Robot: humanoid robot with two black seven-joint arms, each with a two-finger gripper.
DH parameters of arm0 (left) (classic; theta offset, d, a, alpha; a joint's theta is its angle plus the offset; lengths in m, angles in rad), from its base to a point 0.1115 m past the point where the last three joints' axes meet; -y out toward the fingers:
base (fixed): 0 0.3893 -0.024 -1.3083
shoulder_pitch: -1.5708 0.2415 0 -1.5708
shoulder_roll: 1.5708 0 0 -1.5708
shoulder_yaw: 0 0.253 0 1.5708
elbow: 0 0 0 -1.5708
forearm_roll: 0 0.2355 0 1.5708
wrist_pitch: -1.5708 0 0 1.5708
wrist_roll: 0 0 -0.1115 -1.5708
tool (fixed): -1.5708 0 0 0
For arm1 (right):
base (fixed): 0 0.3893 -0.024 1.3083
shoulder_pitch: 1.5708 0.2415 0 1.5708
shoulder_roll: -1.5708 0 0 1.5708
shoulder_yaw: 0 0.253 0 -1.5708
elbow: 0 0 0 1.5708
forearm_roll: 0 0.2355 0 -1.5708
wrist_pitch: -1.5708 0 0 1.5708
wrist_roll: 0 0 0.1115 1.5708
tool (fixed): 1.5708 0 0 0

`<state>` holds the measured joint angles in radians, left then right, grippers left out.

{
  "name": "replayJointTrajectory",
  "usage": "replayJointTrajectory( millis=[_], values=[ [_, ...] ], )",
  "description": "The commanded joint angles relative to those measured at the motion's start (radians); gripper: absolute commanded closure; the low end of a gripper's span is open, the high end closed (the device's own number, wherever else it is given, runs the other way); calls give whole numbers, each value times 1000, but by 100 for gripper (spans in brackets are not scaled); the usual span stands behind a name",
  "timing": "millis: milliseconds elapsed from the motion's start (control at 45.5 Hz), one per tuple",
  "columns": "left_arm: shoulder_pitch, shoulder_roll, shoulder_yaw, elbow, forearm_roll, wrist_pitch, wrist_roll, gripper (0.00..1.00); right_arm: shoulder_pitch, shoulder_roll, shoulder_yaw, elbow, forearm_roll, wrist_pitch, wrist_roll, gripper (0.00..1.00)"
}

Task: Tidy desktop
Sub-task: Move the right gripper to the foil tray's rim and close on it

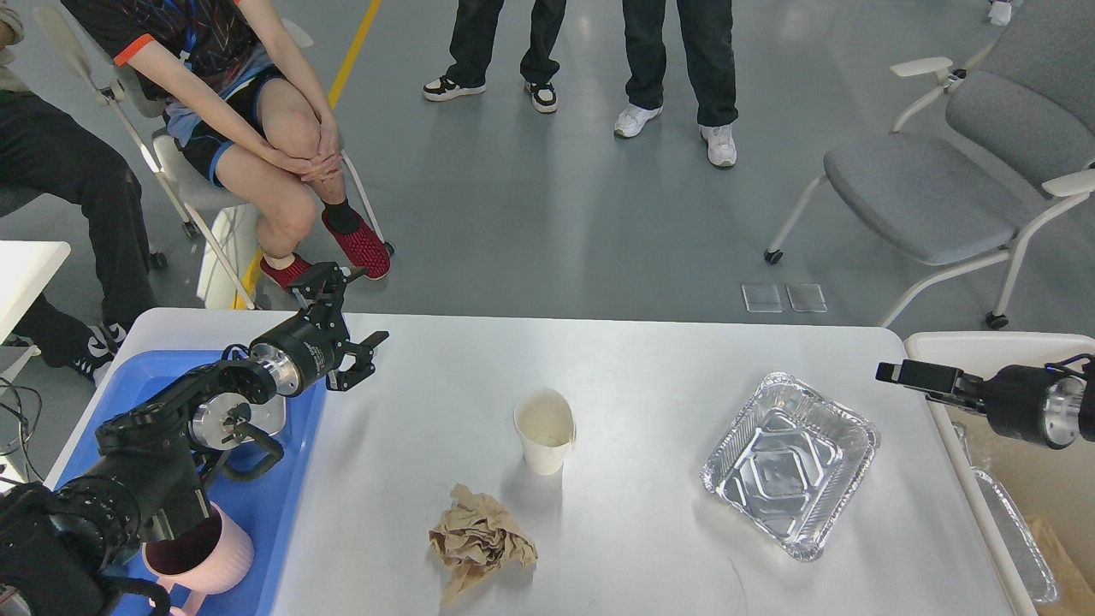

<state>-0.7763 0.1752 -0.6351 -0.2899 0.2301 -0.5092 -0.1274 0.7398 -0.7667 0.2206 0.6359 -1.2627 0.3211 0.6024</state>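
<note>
The white tabletop fills the lower middle of the view, with grey floor and onlookers' legs beyond its far edge. On it stand a paper cup, upright and open, a crumpled brown paper just nearer the robot than the cup, and an empty foil tray farther right. The left gripper hangs above the tabletop's far left part, its jaws apart and holding nothing; cup and crumpled paper lie to the right of those jaws and well apart from them. Under that arm sits a blue tray with a pink mug. The right gripper reaches in over the tabletop's right edge, seen from the side with one finger over the other, so whether its jaws are apart cannot be told; the foil tray lies just left of it, an off-white bin behind it.
</note>
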Motion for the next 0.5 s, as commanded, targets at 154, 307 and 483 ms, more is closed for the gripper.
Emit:
replayJointTrajectory(
  millis=[154, 307, 483],
  values=[
    [0, -3, 0, 0, 0, 3, -1, 2, -2, 92, -21, -47, -73, -91, -1, 0],
    [2, 0, 0, 0, 0, 3, -1, 3, -2, 161, -29, -120, -83, -117, 0, 0],
    [3, 3, 0, 0, 0, 3, -1, 2, 0, 214, -63, -160, -107, -165, -1, 1]
  ],
)
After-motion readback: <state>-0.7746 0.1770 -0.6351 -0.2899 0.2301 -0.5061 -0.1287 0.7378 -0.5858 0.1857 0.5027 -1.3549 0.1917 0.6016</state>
